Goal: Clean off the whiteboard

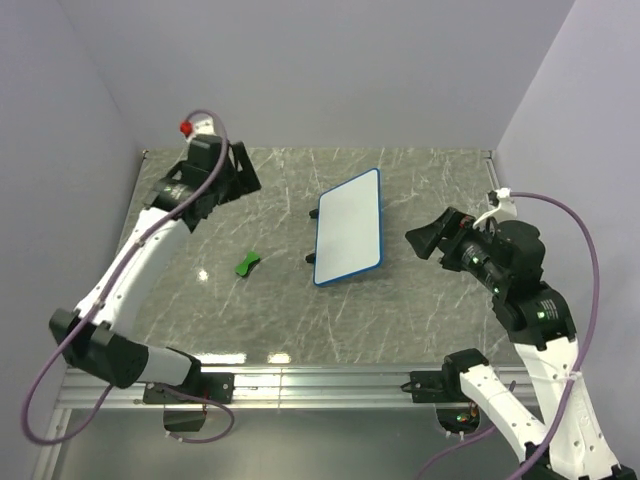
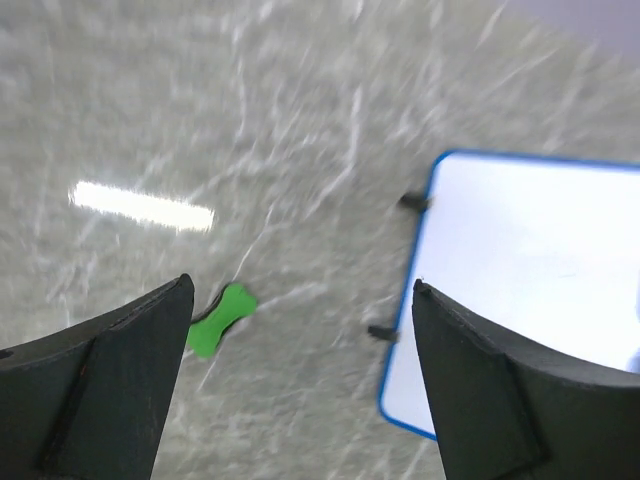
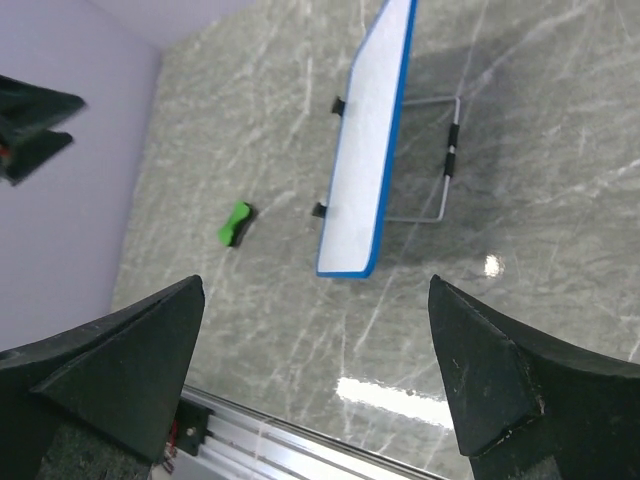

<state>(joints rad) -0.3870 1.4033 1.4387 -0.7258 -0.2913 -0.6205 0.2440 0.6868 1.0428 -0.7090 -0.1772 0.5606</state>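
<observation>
The left gripper (image 2: 300, 290) and right gripper (image 3: 315, 287) both gaped wide, holding nothing; the whiteboard (image 1: 350, 228) stood ahead of their fingers, untouched.

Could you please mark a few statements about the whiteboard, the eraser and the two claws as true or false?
1. The face of the whiteboard shows no red scribbles. True.
2. The green eraser lies on the whiteboard. False: it lies on the table, apart from the board and off its left side in the top view.
3. The left claw is shut on the green eraser. False: it is open and empty, and the eraser lies on the table below it.
4. The right claw is open and holds nothing. True.
5. A wire stand shows behind the whiteboard in the right wrist view. True.
</observation>
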